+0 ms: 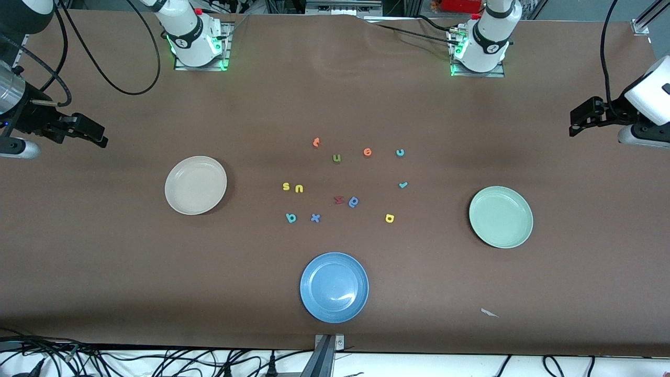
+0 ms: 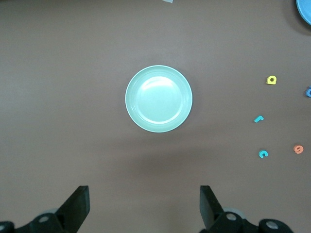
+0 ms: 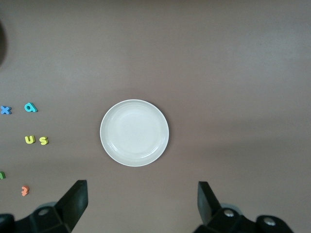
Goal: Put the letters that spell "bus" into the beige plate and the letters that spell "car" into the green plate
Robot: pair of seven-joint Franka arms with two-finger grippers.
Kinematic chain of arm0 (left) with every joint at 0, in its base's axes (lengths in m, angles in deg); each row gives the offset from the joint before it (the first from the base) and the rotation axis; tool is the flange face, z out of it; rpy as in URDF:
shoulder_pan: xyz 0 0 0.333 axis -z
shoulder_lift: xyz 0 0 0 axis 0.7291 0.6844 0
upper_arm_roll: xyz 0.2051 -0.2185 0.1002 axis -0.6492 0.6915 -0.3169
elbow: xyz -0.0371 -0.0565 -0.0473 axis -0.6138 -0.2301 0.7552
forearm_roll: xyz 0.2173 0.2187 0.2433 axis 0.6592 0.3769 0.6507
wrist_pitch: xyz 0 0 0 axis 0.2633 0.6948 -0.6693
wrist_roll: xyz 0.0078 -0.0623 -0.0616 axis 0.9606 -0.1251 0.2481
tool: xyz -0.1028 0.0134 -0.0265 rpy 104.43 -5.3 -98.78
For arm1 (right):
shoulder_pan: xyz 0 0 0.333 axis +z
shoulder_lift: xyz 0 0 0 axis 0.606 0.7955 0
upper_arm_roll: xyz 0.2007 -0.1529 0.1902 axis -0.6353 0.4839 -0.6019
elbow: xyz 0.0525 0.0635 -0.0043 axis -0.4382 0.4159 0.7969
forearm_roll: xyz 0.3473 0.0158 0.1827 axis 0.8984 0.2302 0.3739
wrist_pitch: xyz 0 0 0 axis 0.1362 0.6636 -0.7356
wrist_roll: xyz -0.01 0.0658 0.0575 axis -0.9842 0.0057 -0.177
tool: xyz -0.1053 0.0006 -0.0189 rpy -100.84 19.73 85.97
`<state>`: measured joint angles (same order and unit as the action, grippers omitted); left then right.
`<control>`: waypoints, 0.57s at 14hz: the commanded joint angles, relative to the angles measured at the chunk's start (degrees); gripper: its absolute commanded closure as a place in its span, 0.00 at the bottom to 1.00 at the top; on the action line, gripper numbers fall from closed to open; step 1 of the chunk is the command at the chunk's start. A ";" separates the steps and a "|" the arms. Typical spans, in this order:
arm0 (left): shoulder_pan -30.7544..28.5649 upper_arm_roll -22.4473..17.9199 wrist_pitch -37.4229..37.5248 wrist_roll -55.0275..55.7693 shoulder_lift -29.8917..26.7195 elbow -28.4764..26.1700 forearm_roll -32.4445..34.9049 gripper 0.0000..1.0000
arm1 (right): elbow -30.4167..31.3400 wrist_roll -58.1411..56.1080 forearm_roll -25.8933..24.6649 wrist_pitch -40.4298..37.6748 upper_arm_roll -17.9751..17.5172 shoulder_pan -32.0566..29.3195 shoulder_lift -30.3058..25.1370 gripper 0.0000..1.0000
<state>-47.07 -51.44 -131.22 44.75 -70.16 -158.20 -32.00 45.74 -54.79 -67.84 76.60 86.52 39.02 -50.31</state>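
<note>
I keep both arms waiting high, jaws wide and empty: left gripper above the green plate, right gripper above the beige plate. All letters, from teal b to teal c, lie mid-table between the plates, none sorted.

Both arms wait, raised at the ends of the tabletop

The left end effector and the right end effector each hang in the air with fingers spread wide and nothing between them, wrists angled inward from their own ends.
</note>
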 commanded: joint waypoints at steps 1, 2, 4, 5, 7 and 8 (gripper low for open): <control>-0.18 -0.02 0.74 -0.71 -0.83 -0.31 -0.37 0.00 | 0.18 -0.40 -0.01 -0.12 0.00 -0.05 -0.32 0.00; -0.18 0.07 0.74 -0.71 -0.83 -0.31 -0.37 0.00 | 0.26 -0.40 0.08 -0.56 0.00 -0.05 -0.32 0.00; -0.18 -0.01 0.74 -0.71 -0.83 -0.31 -0.37 0.00 | 0.62 -0.40 -0.01 -1.35 -0.17 0.04 -0.67 0.00; -0.18 0.07 0.74 -0.71 -0.83 -0.31 -0.37 0.00 | 0.35 -0.40 -0.45 -1.00 -0.17 0.12 -0.49 0.00; -0.18 0.07 0.74 -0.71 -0.83 -0.31 -0.37 0.00 | 0.35 -0.31 -0.45 -1.00 -0.26 0.39 -0.40 0.00; -0.18 0.07 0.74 -0.80 -0.83 -0.31 -0.37 0.00 | 0.35 -0.31 -0.36 -1.17 -0.26 0.30 -0.40 0.00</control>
<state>-47.07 -51.44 -131.22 44.75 -70.16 -158.20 -32.00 45.77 -54.79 -67.84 75.76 86.28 39.11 -50.30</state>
